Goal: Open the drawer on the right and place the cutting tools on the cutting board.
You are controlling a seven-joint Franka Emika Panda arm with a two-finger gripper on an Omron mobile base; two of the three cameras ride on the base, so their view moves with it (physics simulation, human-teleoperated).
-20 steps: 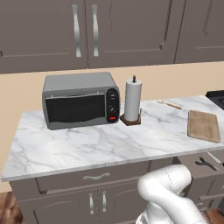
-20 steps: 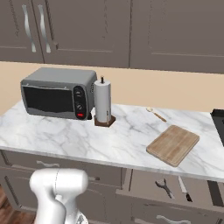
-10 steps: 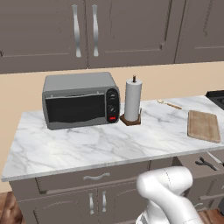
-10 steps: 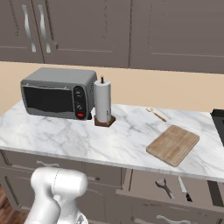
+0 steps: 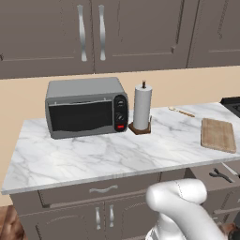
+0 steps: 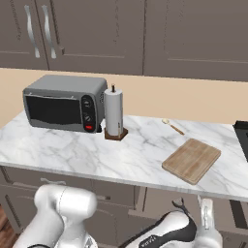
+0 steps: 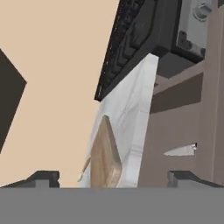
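Left base view: marble counter [image 5: 117,154] below grey-brown wall cabinets [image 5: 93,37].
Toaster oven [image 5: 86,112]: at the counter's left rear, door shut, red button at lower right of its panel.
Paper towel roll [image 5: 142,107]: upright on a dark wooden base, just right of the toaster oven.
Thin tan wooden stick [image 5: 181,111]: near the back wall, between the roll and the cutting board.
Cutting board [image 5: 217,134]: flat on the counter's right end, bare on top.
Drawer [image 5: 220,180]: pulled out below the counter's right end, under the cutting board.
Scissors-like piece [image 5: 219,175]: dark, forked, lying inside the drawer.
Knife [image 6: 205,219]: lying in the open drawer, hidden by the gripper in the right base view; the scissors-like piece just to its left, partly hidden by the arm.
Wider drawer front [image 5: 103,190]: shut, with a curved silver pull, under the counter's middle.
Arm: white elbow low in front of the cabinets in both base views, forearm reaching low toward the open drawer.
Gripper [image 7: 113,178]: low by the drawer, looking up along the counter edge; fingers [image 7: 186,177] spread wide apart, holding nothing.
Hand view: cutting board seen edge-on on the white counter, stove edge beyond it, knife blade pale against the drawer's brown side.
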